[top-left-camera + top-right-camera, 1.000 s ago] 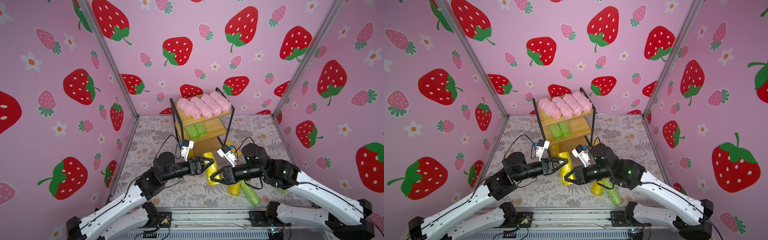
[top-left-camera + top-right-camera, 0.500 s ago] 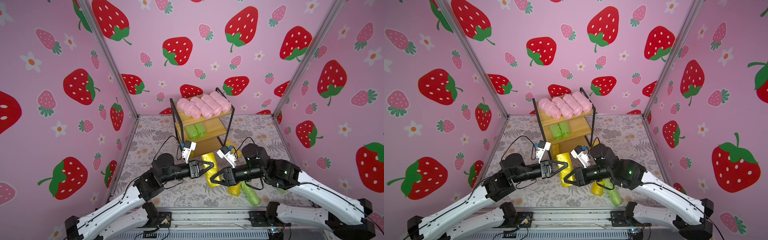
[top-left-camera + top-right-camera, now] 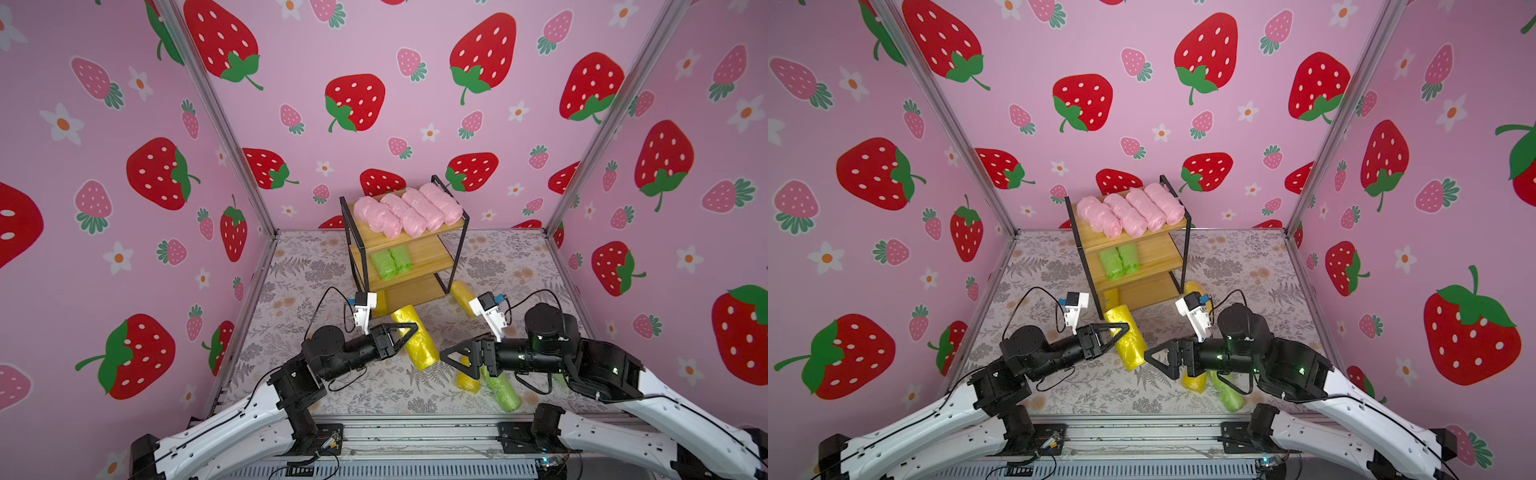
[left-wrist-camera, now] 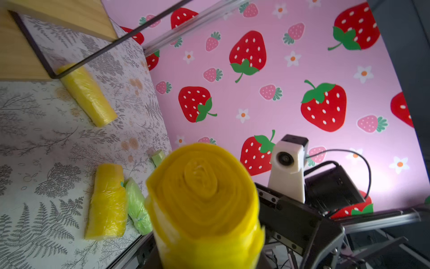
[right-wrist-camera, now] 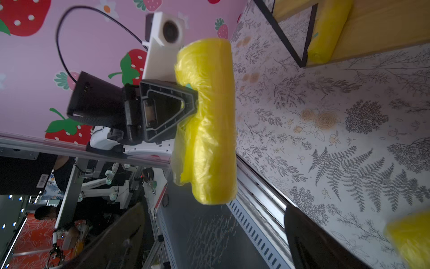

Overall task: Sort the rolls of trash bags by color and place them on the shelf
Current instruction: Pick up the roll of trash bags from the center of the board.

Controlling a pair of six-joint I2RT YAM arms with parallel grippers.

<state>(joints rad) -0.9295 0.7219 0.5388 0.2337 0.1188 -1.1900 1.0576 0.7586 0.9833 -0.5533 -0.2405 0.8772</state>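
1. The yellow roll (image 3: 417, 345) has changed hands: the left pincer (image 3: 409, 330) now pinches it, held above the desk (image 3: 374, 390), on the near side of the shelf (image 3: 434, 254).
2. The right pincer (image 3: 452, 360) has let go and stands spread just right of the roll.
3. Likely next stop: the bottom board (image 3: 409, 294).

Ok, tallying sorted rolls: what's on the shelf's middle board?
Two green rolls, side by side. The middle board is covered at the rear by the top board, so anything there is unseen.
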